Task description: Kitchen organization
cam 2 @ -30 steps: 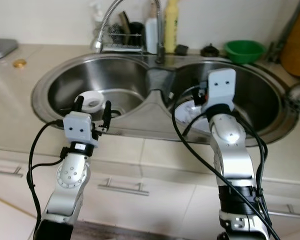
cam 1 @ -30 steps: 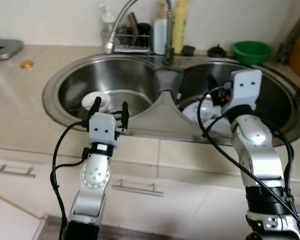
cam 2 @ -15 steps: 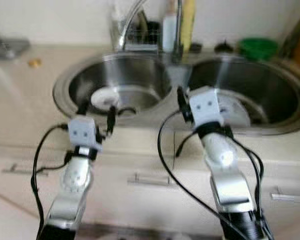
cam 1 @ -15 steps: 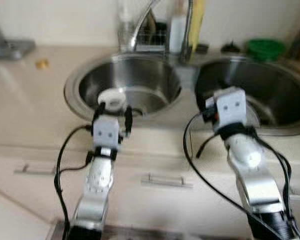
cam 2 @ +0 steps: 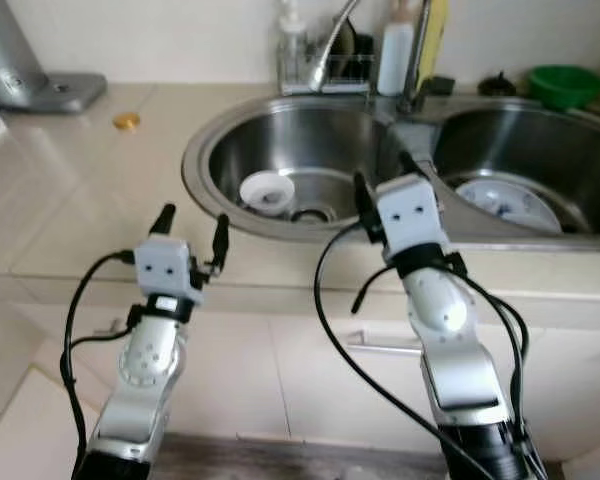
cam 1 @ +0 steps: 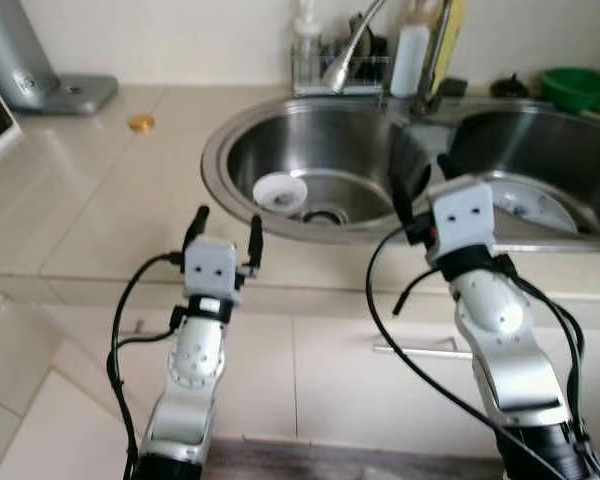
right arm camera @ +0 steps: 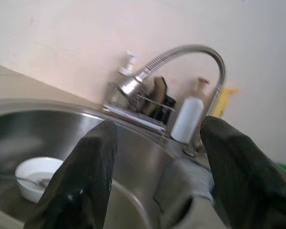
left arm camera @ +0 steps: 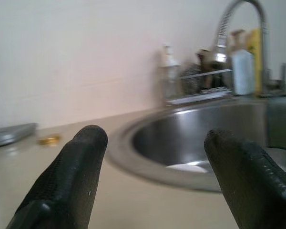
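Your left gripper [cam 1: 224, 228] hovered empty, fingers spread, over the counter edge [cam 1: 100, 250]; your right gripper [cam 2: 382, 182], also spread, above the sink rim [cam 2: 280, 232]. The white bowl [cam 1: 279, 190] sat in the left basin, holding a spoon [right arm camera: 20, 178] (your right wrist view showed it).

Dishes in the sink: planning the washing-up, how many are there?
2: a white bowl in the left basin and a white plate in the right basin. The right arm may hide more.
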You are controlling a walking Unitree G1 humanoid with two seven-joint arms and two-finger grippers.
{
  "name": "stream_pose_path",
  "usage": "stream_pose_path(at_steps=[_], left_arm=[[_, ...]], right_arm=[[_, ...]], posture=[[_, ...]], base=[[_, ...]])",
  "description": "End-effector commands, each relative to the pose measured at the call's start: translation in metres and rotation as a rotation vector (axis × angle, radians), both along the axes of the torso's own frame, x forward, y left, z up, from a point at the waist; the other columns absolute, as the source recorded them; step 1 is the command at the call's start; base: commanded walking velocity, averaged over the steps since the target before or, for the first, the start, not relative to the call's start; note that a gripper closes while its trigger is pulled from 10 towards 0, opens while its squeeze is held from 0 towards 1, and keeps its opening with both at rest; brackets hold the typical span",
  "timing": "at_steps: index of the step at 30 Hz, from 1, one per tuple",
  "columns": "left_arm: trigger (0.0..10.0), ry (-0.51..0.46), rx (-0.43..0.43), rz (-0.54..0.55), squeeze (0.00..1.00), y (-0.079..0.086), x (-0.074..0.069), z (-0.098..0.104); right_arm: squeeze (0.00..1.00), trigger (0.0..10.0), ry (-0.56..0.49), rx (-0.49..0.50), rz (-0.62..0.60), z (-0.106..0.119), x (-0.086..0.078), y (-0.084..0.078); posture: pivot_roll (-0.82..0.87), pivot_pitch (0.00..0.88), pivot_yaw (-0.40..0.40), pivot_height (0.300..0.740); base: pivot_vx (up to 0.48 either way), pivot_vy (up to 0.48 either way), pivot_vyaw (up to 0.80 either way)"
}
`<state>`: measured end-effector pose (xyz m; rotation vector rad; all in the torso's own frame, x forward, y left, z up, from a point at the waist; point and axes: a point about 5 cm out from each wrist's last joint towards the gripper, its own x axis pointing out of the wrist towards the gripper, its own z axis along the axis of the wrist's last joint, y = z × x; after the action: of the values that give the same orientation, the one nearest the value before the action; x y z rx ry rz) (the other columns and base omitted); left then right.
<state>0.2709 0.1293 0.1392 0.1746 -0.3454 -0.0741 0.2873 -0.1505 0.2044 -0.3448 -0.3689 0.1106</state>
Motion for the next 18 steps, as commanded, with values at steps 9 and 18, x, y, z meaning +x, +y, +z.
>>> stream_pose_path(at_steps=[9, 18], left_arm=[[10.0, -0.014, 0.012, 0.019, 0.00, 0.004, -0.002, 0.002], [10.0, -0.008, 0.023, 0.005, 0.00, 0.002, 0.000, 0.001]], right_arm=[[0.00, 10.0, 0.000, -0.022, -0.032, 0.006, -0.002, -0.010], [0.00, 10.0, 0.055, -0.111, 0.078, -0.010, -0.016, -0.001]], posture=[[-0.18, 0.000, -0.014, 0.740], [-0.20, 0.000, 0.005, 0.740]], base=[[0.000, 0.000, -0.53], [0.000, 0.000, -0.79]])
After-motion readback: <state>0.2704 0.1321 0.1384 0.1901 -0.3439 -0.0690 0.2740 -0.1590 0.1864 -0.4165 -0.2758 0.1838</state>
